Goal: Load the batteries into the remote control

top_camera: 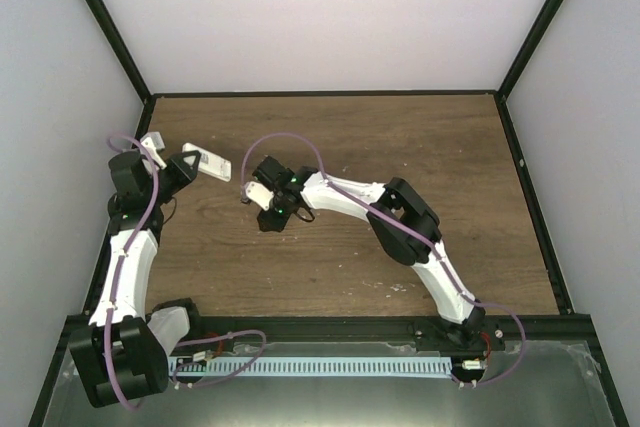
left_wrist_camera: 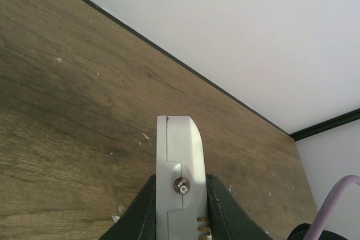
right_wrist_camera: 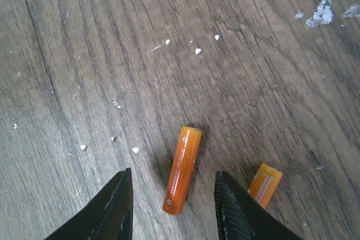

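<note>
A: What does the left gripper point(top_camera: 186, 169) have?
B: It is clamped on the remote control point(left_wrist_camera: 179, 144), at the far left of the desk point(top_camera: 400, 147). In the wrist view the white body stands edge-on between the two dark fingers. Its rounded end sticks out past their tips, and a small metal contact shows on its side.
A: Is the remote control touching the desk?
B: No, it is held up clear of the desk. In the top view it points right, away from the gripper.
A: And the batteries point(right_wrist_camera: 182, 170)?
B: Both lie flat on the desk, left of centre, below the right arm's wrist. One orange cylinder lies lengthwise in the gap of the right gripper point(right_wrist_camera: 172, 172), with wood visible on either side of it. The jaws are partly spread and touch nothing.
A: The second battery point(right_wrist_camera: 265, 185)?
B: In the wrist view it lies just outside the right-hand finger, its near end hidden behind that finger. White crumbs point(right_wrist_camera: 197, 51) are scattered on the wood farther off.
</note>
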You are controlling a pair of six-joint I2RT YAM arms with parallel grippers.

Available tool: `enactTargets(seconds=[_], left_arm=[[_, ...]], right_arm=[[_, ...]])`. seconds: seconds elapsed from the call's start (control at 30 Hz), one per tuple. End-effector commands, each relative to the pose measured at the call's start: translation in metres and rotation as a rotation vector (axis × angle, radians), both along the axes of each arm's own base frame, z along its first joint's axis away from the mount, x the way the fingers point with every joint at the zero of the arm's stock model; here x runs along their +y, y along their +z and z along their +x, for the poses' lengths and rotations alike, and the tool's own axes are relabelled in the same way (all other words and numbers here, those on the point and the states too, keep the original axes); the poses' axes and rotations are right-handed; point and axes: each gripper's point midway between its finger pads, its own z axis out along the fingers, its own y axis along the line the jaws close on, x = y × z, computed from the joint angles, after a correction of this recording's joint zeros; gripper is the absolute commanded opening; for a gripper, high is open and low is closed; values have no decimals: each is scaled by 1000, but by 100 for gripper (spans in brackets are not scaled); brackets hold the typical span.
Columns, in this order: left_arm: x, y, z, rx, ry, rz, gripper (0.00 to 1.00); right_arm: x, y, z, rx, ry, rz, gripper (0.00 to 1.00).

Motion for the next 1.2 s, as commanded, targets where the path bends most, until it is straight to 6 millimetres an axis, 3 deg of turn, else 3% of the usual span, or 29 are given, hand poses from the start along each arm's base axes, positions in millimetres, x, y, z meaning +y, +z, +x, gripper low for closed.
enactTargets(seconds=[0.0,0.3,0.73,0.87,1.03,1.17], left_arm=[[1,11,0,-37,1,11,0],[1,10,1,-32,-3,12,0],[1,9,5,-29,-8,16,0],[2,10,6,-30,-8,17,0],[3,14,7,-38,-3,30,0],[6,20,9,-51,13,43,0]], right_arm=[[8,0,-1,-18,24,-8,31],[5,-14,-4,-5,35,-35,27],[3,-19,-12,15,71,-47,1],[5,-6,-11,2,64,-22,1],[0,29,-6,-70,32,35,1],[-31,50,1,-138,-31,27,1]])
